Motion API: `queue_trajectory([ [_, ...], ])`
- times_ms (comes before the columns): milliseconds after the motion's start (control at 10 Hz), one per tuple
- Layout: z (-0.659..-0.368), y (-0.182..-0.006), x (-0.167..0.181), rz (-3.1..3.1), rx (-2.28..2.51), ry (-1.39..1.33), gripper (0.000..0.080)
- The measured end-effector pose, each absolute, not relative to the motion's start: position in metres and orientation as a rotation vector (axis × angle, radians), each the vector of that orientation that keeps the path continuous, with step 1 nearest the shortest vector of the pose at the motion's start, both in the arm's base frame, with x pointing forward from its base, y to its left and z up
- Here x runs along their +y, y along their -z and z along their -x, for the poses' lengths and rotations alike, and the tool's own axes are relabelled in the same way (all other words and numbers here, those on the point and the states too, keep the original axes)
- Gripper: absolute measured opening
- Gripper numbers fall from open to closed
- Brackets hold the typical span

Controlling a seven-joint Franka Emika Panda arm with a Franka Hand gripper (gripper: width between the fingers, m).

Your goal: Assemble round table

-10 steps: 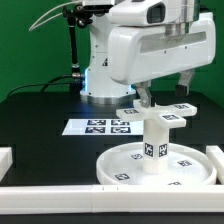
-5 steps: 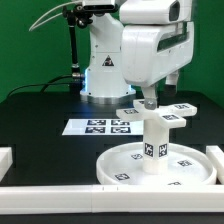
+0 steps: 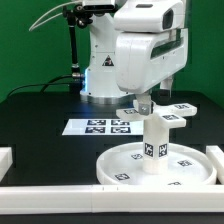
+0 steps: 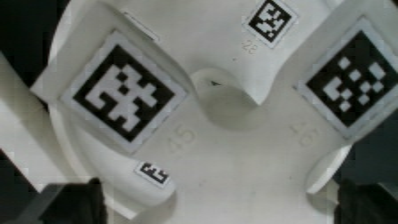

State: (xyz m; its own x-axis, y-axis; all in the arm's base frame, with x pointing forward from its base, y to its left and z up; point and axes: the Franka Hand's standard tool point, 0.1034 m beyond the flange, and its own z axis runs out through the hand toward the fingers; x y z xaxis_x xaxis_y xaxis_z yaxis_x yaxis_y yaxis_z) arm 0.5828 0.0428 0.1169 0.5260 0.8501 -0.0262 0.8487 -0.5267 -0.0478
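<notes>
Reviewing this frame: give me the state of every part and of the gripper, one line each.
round disc: lying flat on the table against the border rails.
leg: standing upright at the disc's middle.
cross-shaped base piece: sitting level on top of the leg, tags facing up.
gripper: lowered onto the base piece; open.
marker board: flat on the table, untouched.

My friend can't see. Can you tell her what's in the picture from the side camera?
A white robot arm's gripper reaches down onto a cross-shaped base piece sitting atop a short leg. The leg stands upright on a big round disc on a black table.
</notes>
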Motion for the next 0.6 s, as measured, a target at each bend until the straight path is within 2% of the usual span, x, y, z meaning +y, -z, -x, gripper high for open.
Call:
queue_trajectory([
  [600, -0.5785, -0.1077, 0.0494, 2.708, -1.516, -0.092, 0.0649],
])
